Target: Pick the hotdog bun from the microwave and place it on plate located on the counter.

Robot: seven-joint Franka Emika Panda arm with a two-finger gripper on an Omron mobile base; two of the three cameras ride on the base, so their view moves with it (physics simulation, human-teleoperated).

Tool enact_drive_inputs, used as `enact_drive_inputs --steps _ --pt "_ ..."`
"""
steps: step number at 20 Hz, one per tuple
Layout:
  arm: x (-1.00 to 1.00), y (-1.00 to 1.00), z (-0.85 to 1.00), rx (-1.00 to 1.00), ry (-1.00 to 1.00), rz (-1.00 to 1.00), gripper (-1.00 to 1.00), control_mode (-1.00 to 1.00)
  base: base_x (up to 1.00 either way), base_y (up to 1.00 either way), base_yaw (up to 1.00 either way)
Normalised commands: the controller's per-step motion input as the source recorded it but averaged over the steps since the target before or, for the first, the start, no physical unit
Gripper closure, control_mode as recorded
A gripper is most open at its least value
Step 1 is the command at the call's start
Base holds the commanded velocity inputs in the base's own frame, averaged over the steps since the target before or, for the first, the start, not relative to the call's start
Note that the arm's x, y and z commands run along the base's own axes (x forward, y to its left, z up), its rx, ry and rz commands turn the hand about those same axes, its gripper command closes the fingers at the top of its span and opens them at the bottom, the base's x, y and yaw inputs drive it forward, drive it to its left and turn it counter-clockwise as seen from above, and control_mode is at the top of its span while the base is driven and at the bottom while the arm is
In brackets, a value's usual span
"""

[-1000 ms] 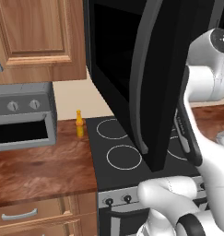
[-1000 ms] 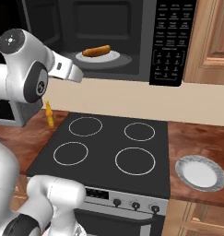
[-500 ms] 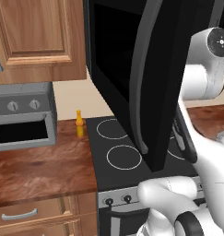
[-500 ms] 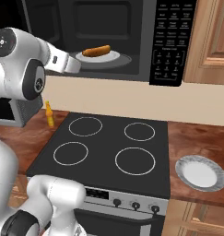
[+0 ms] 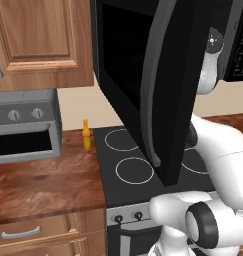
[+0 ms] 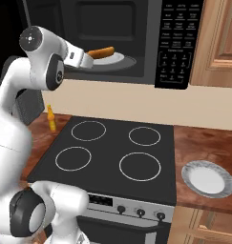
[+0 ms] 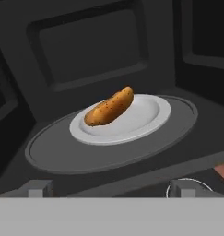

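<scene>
We look straight into the microwave cavity: dark grey walls w/ a recessed panel on the back wall. On the floor sits a round grey turntable, and on it a small white dish, roughly centred. The hotdog bun lies on that dish, golden-tan w/ dark speckles, long axis running from lower left to upper right, toward the dish's left half. Our pincer shows as two small grey fingertips at the bottom, set wide apart, nothing btwn them, short of the turntable rim. By the right tip we see a white ring arc and a reddish-brown patch at the edge; can't tell what they are.
</scene>
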Motion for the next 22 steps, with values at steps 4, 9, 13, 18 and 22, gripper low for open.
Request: enact_drive_inputs --steps 4,9,13,18,22 --pt "0.95 0.0 0.0 0.0 0.05 0.0 -1.0 -1.0 0.0 0.0 0.0" --pt "0.93 0.0 0.0 0.02 0.09 0.0 -1.0 -1.0 0.0 0.0 0.0" --pt "0.72 0.0 -0.01 0.04 0.03 0.0 -1.0 -1.0 0.0 0.0 0.0" --pt "0.47 0.0 -0.13 0.01 0.01 0.0 -1.0 -1.0 0.0 0.0 0.0" --pt "0.39 0.0 -0.28 0.0 0.0 0.0 -1.0 -1.0 0.0 0.0 0.0"
